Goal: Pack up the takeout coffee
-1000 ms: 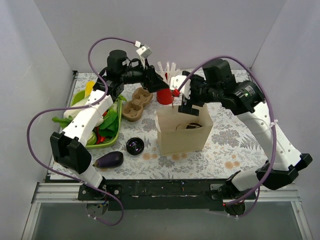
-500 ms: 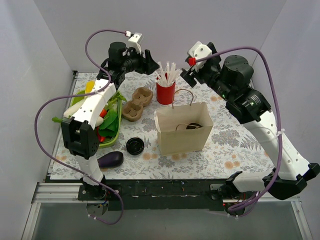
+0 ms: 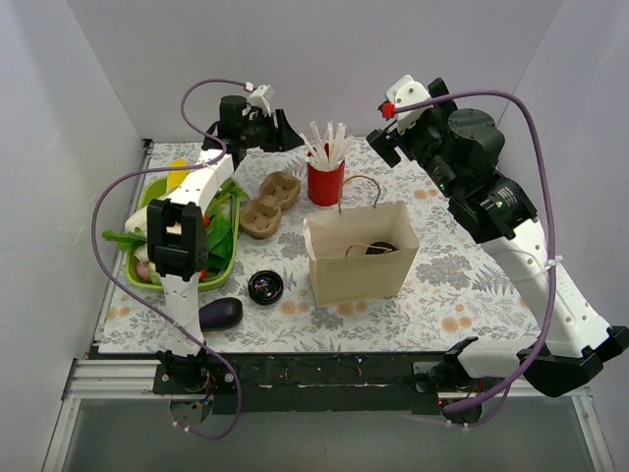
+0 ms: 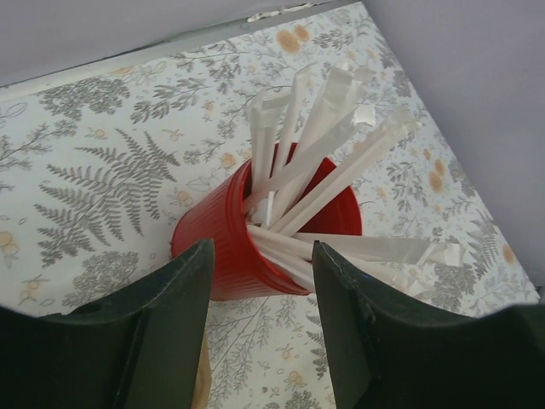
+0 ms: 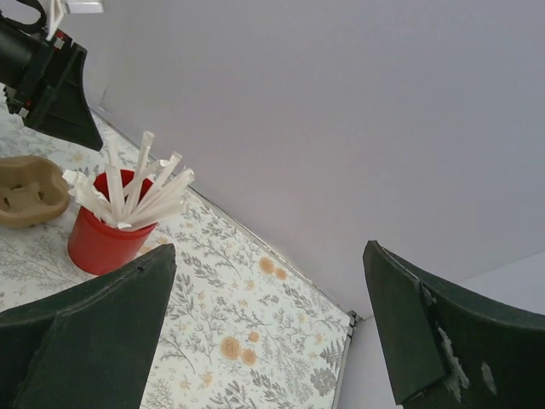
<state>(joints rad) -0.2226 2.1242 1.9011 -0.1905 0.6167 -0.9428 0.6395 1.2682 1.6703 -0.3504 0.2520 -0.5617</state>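
Note:
Down in the open brown paper bag (image 3: 359,265) at the table's middle shows a tan round rim with a dark centre, which looks like the takeout coffee (image 3: 376,248). My left gripper (image 3: 285,130) (image 4: 262,256) hangs high at the back left, pointing at a red cup of white straws (image 3: 325,182) (image 4: 234,230). Its jaws stand partly apart with nothing between them. My right gripper (image 3: 381,146) (image 5: 268,251) is raised at the back, above and behind the bag, wide open and empty.
A beige pulp cup carrier (image 3: 270,202) (image 5: 30,192) lies left of the red cup. A green basket (image 3: 221,261) of vegetables sits at the left edge. A black lid (image 3: 265,286) and a purple eggplant (image 3: 218,313) lie near the front left. White walls enclose the table.
My right gripper rose from just over the bag's mouth to the back and stays open. My left gripper moved down and back from the red cup, its jaws narrowing.

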